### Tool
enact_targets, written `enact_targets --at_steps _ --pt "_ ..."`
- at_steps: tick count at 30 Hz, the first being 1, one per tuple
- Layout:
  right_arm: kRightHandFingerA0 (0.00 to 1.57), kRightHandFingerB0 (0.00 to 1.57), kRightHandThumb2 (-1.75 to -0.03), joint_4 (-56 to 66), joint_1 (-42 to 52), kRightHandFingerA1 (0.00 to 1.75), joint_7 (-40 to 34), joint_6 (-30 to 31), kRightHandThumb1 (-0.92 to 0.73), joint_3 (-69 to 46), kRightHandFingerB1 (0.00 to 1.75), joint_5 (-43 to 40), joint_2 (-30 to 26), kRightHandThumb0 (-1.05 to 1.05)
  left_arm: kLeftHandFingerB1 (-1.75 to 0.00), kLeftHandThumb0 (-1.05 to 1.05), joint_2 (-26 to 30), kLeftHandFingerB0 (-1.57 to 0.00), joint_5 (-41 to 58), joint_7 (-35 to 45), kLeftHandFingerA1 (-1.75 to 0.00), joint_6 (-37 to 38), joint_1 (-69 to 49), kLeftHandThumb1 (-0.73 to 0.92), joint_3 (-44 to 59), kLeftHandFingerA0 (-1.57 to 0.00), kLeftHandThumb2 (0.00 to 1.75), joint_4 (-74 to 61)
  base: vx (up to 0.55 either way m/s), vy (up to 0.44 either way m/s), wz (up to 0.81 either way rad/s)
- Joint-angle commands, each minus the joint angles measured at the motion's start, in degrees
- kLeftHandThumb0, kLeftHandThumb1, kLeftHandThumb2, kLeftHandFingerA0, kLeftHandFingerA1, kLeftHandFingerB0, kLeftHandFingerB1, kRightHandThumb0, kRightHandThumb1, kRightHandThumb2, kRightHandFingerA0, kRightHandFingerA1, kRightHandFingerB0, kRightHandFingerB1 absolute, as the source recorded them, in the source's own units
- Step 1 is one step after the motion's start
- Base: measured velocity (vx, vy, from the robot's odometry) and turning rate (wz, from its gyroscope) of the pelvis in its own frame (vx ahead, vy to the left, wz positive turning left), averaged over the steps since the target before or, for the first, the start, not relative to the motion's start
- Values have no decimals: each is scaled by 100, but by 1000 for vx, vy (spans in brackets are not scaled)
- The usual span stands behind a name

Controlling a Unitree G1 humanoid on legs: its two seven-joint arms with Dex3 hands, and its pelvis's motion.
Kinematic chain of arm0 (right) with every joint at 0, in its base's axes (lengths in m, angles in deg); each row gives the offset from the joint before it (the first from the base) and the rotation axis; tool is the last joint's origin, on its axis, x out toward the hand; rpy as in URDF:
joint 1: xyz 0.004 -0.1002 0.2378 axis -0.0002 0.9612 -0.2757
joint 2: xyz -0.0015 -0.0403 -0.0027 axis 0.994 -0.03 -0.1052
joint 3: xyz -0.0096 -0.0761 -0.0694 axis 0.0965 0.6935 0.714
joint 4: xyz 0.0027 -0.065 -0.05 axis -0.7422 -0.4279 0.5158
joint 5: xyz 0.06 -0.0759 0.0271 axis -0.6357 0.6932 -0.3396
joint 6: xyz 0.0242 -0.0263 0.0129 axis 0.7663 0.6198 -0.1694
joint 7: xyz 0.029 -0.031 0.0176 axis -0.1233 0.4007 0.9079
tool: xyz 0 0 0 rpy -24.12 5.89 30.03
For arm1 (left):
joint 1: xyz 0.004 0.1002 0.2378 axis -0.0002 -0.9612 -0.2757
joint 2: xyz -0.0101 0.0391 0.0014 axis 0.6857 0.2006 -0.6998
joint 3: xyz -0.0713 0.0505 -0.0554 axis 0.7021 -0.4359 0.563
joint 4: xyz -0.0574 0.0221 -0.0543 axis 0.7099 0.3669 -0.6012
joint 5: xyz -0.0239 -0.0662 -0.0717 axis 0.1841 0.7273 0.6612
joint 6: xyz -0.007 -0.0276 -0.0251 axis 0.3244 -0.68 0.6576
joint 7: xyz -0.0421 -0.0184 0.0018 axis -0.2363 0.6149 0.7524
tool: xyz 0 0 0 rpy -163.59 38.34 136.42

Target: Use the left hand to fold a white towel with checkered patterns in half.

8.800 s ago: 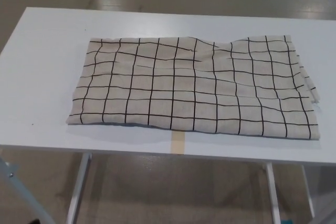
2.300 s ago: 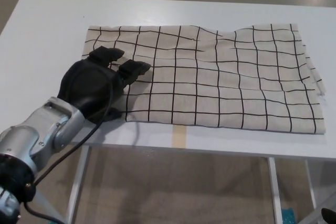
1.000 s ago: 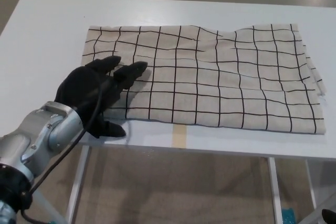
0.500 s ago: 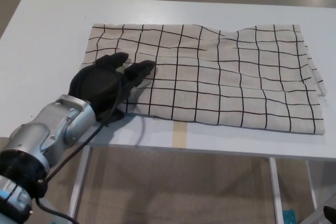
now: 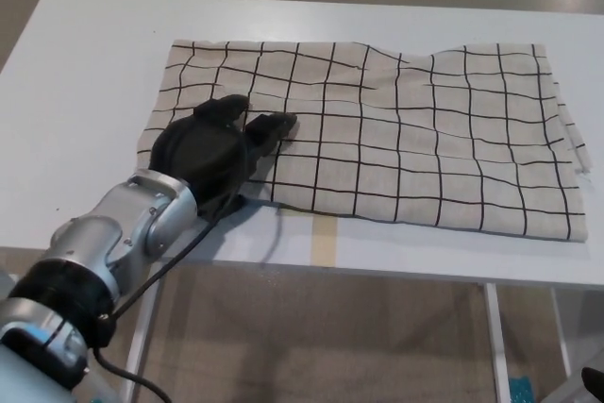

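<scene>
Head view: towel (image 5: 406, 129) under left hand (image 5: 212, 153)

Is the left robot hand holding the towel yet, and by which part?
Cannot tell. The left robot hand lies on the towel at its near left corner, hiding any grip.

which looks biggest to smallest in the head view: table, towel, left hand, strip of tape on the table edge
1. Table, which fills most of the picture.
2. Towel, which covers much of the tabletop.
3. Left hand, though it may look larger because it is nearer the camera.
4. Strip of tape, clearly the smallest.
</scene>
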Motion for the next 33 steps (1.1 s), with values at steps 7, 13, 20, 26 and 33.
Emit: enact_targets --at_steps 7,13,20,26,33 --pt "44 42 -60 -1 56 41 14 103 -67 -22 37 -43 -26 -40 -175 -37 -136 -59 -685 -359 -175 -1084 437 65 -669 -75 57 913 0 0 0" --pt "45 42 -60 -14 30 41 12 117 -67 -1 37 -18 -30 -40 -175 -21 37 -45 -739 -757 -175 -1061 452 66 -913 -70 52 1038 0 0 0" --pt "46 45 -60 -20 21 41 28 147 -66 2 38 -41 -14 -40 -174 -19 272 -54 -597 -794 -175 -951 471 62 -838 -73 54 1057 0 0 0" --pt "49 48 -60 -37 2 41 8 119 -66 -18 39 -46 -17 -40 -175 -17 642 -57 -571 -999 -175 -726 711 63 -755 -76 54 1056 0 0 0" --pt "49 48 -60 0 9 41 57 164 -66 -29 39 -70 -50 -40 -175 -16 999 -59 -785 -1268 -175 -656 1206 62 -807 -78 55 972 0 0 0"
